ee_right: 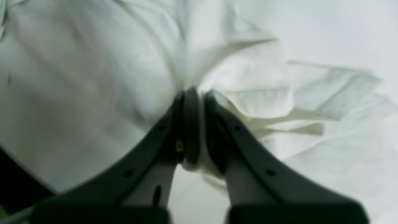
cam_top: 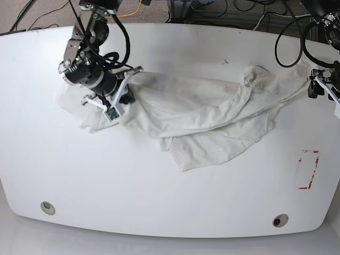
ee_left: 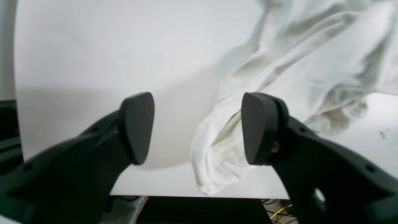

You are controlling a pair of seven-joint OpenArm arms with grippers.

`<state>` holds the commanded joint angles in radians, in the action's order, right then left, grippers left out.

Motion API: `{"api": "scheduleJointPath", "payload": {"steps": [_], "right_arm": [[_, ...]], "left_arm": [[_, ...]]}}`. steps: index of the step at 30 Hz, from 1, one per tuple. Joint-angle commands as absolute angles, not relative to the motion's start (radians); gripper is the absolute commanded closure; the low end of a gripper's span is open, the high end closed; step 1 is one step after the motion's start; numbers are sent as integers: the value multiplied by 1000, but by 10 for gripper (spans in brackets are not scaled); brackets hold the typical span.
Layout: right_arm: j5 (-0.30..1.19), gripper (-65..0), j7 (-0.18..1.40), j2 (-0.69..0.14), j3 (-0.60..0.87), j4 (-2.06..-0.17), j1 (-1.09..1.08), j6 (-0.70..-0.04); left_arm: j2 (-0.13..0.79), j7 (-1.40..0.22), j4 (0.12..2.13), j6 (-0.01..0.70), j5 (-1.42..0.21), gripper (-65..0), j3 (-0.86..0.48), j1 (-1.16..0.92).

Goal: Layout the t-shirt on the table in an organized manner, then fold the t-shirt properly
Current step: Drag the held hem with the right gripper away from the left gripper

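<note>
Across the middle of the table (cam_top: 159,191) the t-shirt (cam_top: 207,114) lies crumpled and stretched between both arms. At its one end the right gripper (ee_right: 194,93) is clamped on a bunch of cloth. At the far edge, the left gripper (ee_left: 197,127) hangs spread wide, empty, one sleeve beside it.

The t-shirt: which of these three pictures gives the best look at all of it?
The base view: it shows the whole t-shirt crumpled across the table, from one arm to the other. The right wrist view shows only blurred folds pinched in the right gripper. The left wrist view shows one bunched end by the open left gripper.
</note>
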<state>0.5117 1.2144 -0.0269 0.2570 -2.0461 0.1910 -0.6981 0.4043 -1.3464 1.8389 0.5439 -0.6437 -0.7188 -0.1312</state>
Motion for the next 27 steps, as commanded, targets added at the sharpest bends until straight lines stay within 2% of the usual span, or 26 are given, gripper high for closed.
{"api": "scheduleJointPath", "payload": {"steps": [7, 11, 14, 16, 17, 18, 21, 24, 27], "right_arm": [[717, 0, 1214, -119, 255, -2035, 302, -698], [734, -60, 1214, -143, 257, -2035, 314, -698], [734, -189, 1214, -159, 259, -2035, 312, -698], [736, -304, 1214, -173, 257, -2035, 306, -698], [736, -330, 1214, -174, 257, -2035, 306, -698], [736, -400, 1211, -177, 257, -2035, 302, -698], [733, -523, 1211, -177, 257, -2034, 268, -698], [733, -590, 1211, -177, 259, -2034, 232, -698], [730, -617, 1211, -177, 259, -2032, 183, -698]], "left_arm": [[404, -1346, 1839, 542, -644, -415, -685, -122], [404, -1346, 1839, 542, -644, -415, -670, -113], [403, -1345, 1839, 542, -644, -415, -668, -111], [384, -1325, 1839, 545, -645, -415, -668, -111], [377, -1319, 1839, 545, -645, -415, -668, -111], [366, -1302, 1839, 545, -645, -415, -668, -111], [358, -1283, 1839, 547, -644, -417, -664, -111], [357, -1264, 1839, 547, -644, -417, -630, -119], [340, -1231, 1839, 547, -644, -417, -596, -151]]}}
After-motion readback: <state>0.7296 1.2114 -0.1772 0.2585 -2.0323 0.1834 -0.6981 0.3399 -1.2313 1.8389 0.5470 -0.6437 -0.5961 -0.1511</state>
